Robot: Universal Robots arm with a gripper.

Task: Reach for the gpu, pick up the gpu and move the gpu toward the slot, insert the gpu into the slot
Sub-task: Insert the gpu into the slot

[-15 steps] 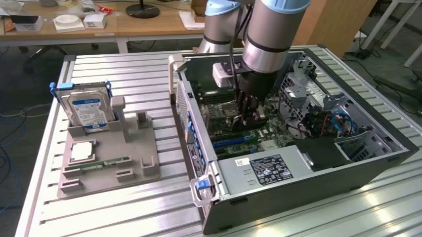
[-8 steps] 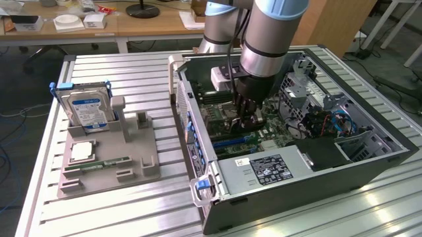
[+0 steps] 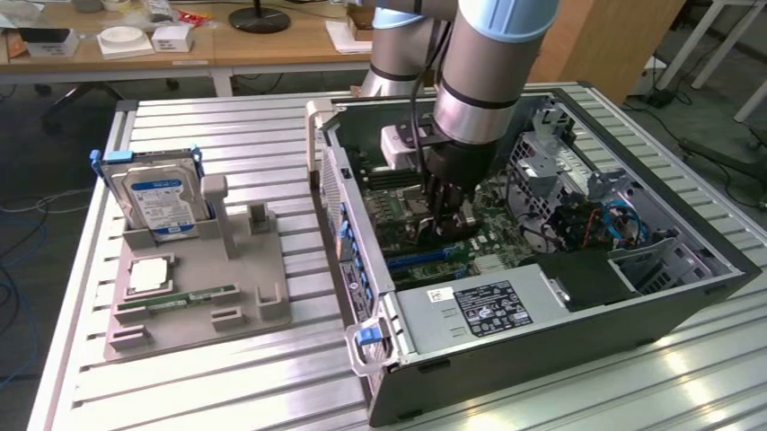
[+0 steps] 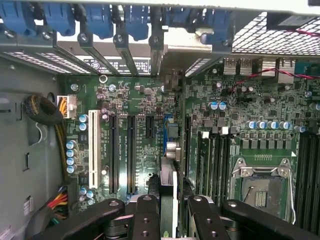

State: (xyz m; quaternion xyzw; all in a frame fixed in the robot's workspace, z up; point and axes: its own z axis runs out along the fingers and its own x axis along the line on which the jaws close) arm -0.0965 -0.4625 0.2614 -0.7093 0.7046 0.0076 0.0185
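At frame centre, the black-fingered gripper (image 4: 168,212) pinches the thin dark gpu card (image 4: 169,165) edge-on, keeping it upright above the green motherboard (image 4: 145,107) slots for vertical insertion.

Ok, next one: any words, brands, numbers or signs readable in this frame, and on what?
None can be read with certainty.
Blue label on the hard drive: print too small.
Black label on the power supply: white text, blurred.
White sticker beside it: unreadable.
Pale label strip behind the slot brackets: characters blurred.
Motherboard silkscreen: tiny white marks, illegible.
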